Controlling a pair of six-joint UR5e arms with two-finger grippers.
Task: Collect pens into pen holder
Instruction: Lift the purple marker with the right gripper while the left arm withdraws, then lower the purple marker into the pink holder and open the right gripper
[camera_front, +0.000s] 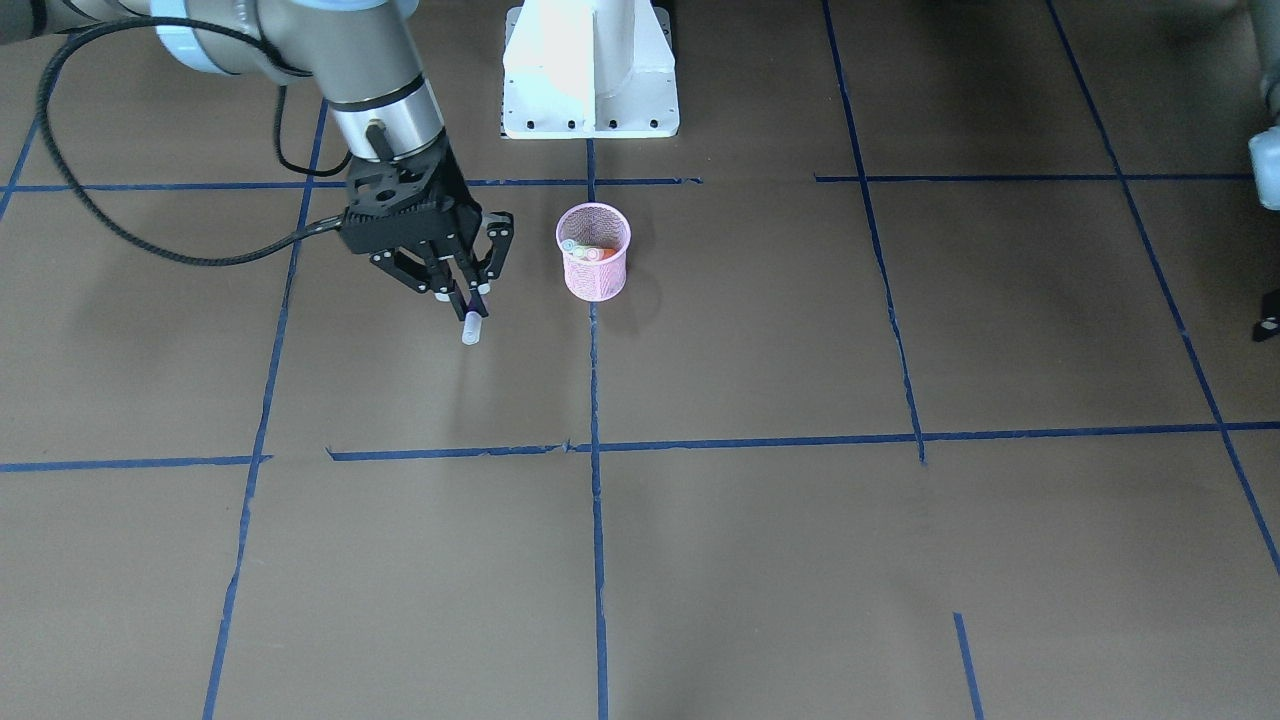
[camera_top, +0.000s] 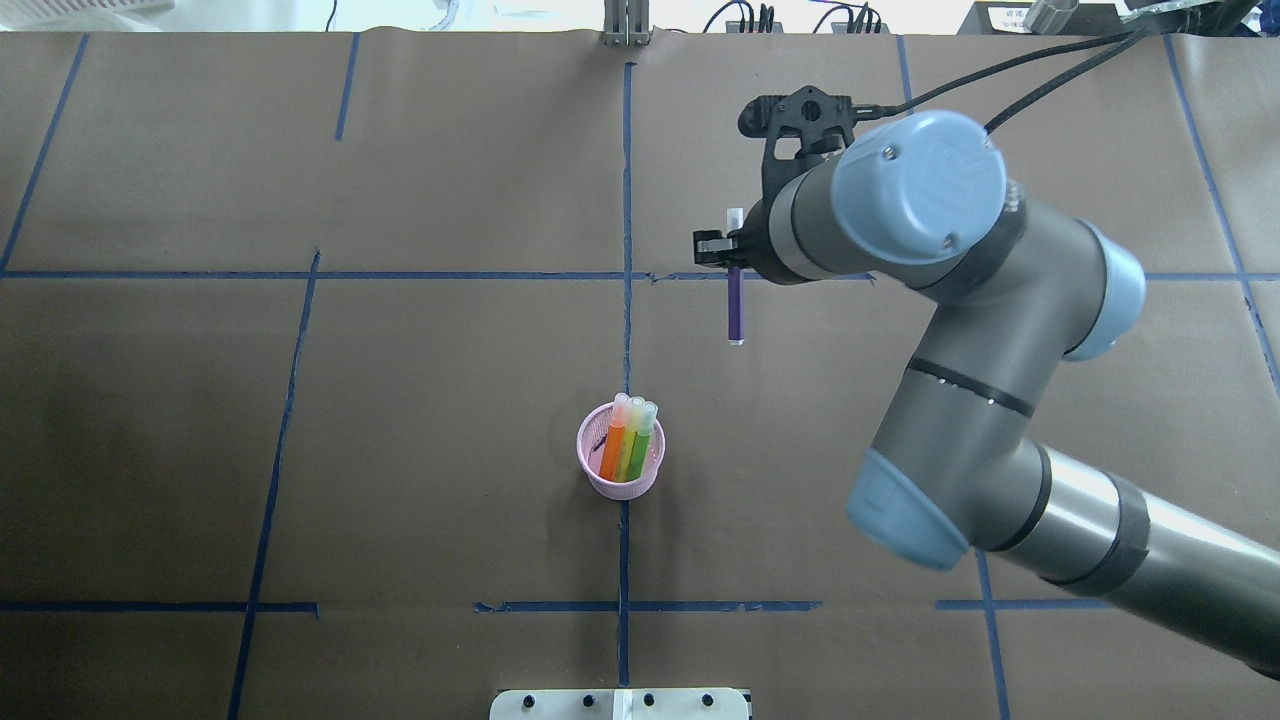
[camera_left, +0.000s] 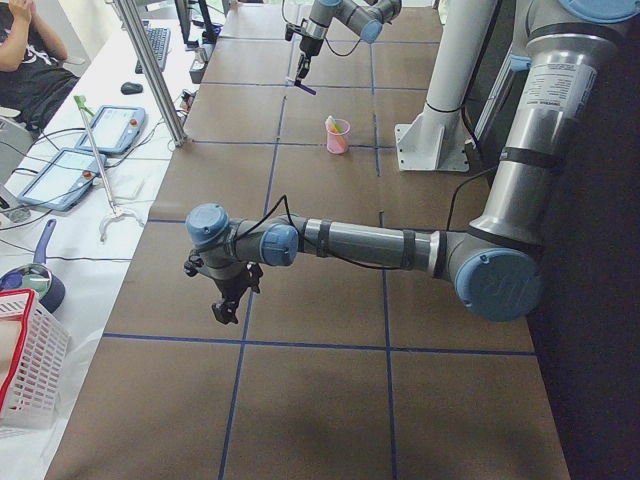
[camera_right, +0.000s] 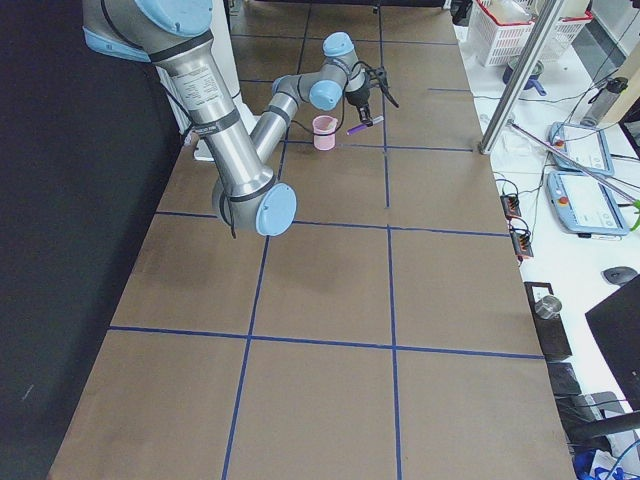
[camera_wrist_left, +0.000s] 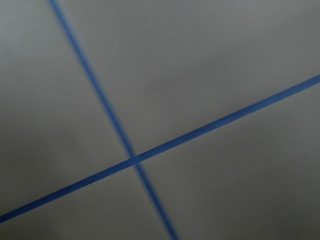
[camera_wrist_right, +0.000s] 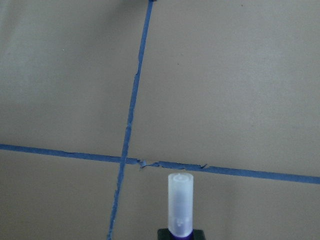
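My right fingers (camera_top: 708, 244) clamp the purple pen (camera_top: 736, 305) near its cap, above the tabletop (camera_top: 400, 350) and well apart from the pen holder (camera_top: 620, 488); gripped off-centre, it may swivel and catch the rim.

Purple pen (camera_top: 735, 305) clamped in right gripper (camera_top: 733, 250); orange pen (camera_top: 612, 450) and green pen (camera_top: 642, 448) stand in pink pen holder (camera_top: 620, 490).

Grey arms (camera_top: 960, 440), pale-blue joint caps (camera_top: 920, 185), black right gripper (camera_front: 463, 292) and cable (camera_front: 100, 215).
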